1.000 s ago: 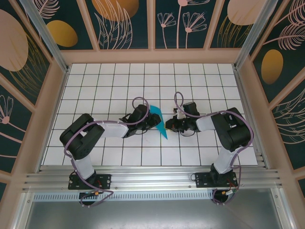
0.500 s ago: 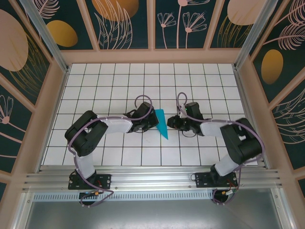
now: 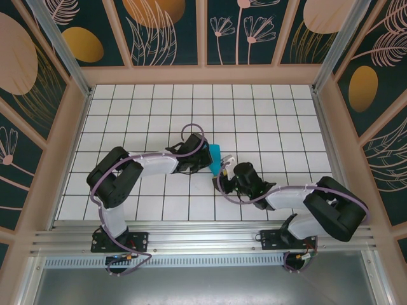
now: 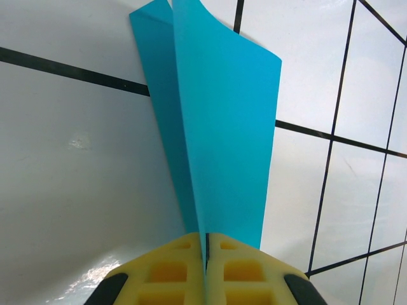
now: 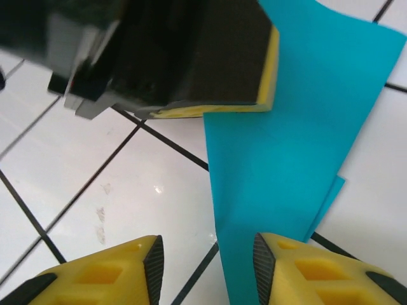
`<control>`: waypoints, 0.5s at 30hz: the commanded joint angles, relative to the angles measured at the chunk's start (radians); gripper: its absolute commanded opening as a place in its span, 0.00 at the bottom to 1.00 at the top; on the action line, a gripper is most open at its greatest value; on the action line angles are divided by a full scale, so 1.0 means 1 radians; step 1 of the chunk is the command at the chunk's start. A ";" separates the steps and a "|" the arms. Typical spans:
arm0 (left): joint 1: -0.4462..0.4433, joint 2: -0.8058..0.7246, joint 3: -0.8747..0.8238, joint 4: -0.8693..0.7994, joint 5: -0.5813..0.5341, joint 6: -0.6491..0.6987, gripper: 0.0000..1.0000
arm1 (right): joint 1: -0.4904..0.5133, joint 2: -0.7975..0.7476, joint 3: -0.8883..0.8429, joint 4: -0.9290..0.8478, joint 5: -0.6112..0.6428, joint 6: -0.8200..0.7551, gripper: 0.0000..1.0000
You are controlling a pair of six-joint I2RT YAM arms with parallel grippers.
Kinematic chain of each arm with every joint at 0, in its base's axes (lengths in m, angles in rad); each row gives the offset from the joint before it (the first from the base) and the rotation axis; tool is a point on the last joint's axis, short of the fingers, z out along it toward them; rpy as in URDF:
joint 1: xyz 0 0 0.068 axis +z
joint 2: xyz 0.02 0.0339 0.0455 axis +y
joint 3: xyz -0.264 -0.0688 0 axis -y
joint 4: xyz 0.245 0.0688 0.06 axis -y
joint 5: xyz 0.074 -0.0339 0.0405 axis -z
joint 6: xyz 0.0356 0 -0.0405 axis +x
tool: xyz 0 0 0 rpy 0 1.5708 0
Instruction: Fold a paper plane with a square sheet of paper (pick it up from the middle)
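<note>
The teal-blue paper plane point(image 3: 215, 154) is a narrow folded dart standing on edge over the white tiles. My left gripper point(image 4: 206, 254) is shut on its left side, and two layers fan out beyond the yellow pads point(image 4: 245, 270). In the top view, the left gripper point(image 3: 208, 162) meets the paper from the left. My right gripper point(image 5: 205, 260) is open just below it. The paper plane point(image 5: 286, 127) runs down between the right gripper's pads, close to the right pad point(image 5: 299, 267). The right gripper point(image 3: 224, 173) sits at the paper's near tip.
The floor point(image 3: 159, 121) is white tile with black grid lines. Patterned walls point(image 3: 57, 127) with wooden posts close in the left, back and right. An aluminium rail point(image 3: 203, 238) runs along the near edge by both arm bases. The left gripper's black finger point(image 5: 191, 57) hangs over the paper.
The left gripper has closed on the paper. The right gripper has let go, opened, and swung from the paper's right side to its near tip.
</note>
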 commanded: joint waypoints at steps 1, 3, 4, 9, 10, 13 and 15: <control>-0.003 0.009 0.026 -0.025 0.007 0.014 0.04 | 0.044 0.057 0.025 0.084 0.117 -0.163 0.46; -0.002 0.009 0.027 -0.028 0.009 0.016 0.04 | 0.078 0.108 0.063 0.053 0.167 -0.204 0.46; -0.003 0.008 0.029 -0.029 0.010 0.016 0.04 | 0.093 0.133 0.074 0.057 0.204 -0.224 0.46; -0.003 0.008 0.032 -0.033 0.012 0.019 0.04 | 0.121 0.208 0.096 0.121 0.321 -0.269 0.46; -0.003 0.008 0.032 -0.033 0.013 0.018 0.04 | 0.122 0.217 0.096 0.134 0.328 -0.274 0.45; -0.003 0.010 0.035 -0.040 0.013 0.022 0.05 | 0.122 0.252 0.111 0.133 0.334 -0.292 0.42; -0.002 0.008 0.035 -0.045 0.012 0.025 0.05 | 0.125 0.270 0.116 0.138 0.342 -0.298 0.39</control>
